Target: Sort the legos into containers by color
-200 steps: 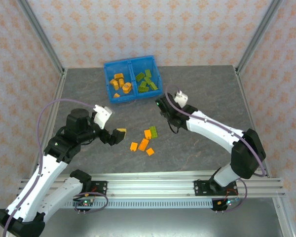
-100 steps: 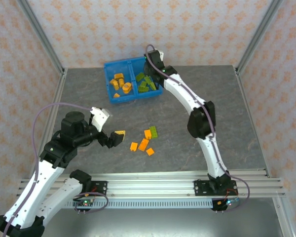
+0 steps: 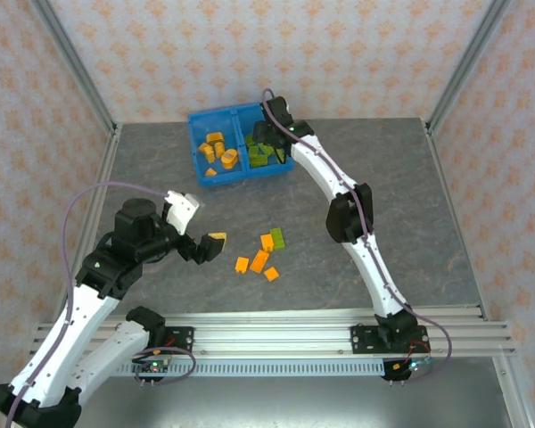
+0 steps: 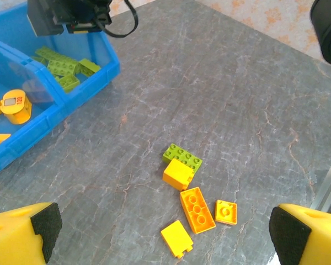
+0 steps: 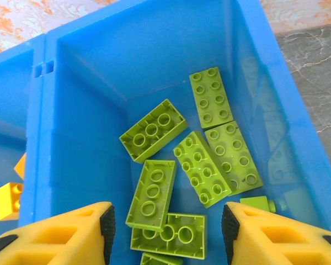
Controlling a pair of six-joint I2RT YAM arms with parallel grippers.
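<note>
**Over the bin: right claw parted above the greens**

Over at the far side of the table [image 3: 383, 196], the right claw [image 5: 165, 221] hangs just above the blue bin [image 5: 254, 33]. Its two yellow fingers [image 5: 71, 232] stand apart with nothing pinched between them. I'd call it a middling gap, not a wide one.

Right underneath is the right compartment [image 5: 99, 72]. The green legos [image 5: 201, 168] lie there, some studs-up and some upside down, in a loose heap, several of them touching each other. On the other side of the divider wall [image 5: 41, 110] is the left compartment [image 3: 198, 134], and that one has the orange legos [image 3: 218, 152] piled in it.

Closer to the arm bases, the left claw [image 4: 165, 232] hovers over the grey tabletop with its jaws spread wide and empty. You can see one yellow pad at each bottom corner of its own camera view.

Below it there's a little cluster of loose legos [image 3: 266, 250] out on the table, well apart from the bin:
- A green brick [image 4: 183, 156] with an orange block [image 4: 176, 174] touching its near edge.
- A studded orange plate [image 4: 197, 210] just beside that block.
- A small orange square [image 4: 226, 212] with a single stud, right next to the plate.
- A smooth orange piece [image 4: 176, 238], the nearest one to the claw.

So that's four orange and one green — all lying flat, none of them in either claw.
</note>
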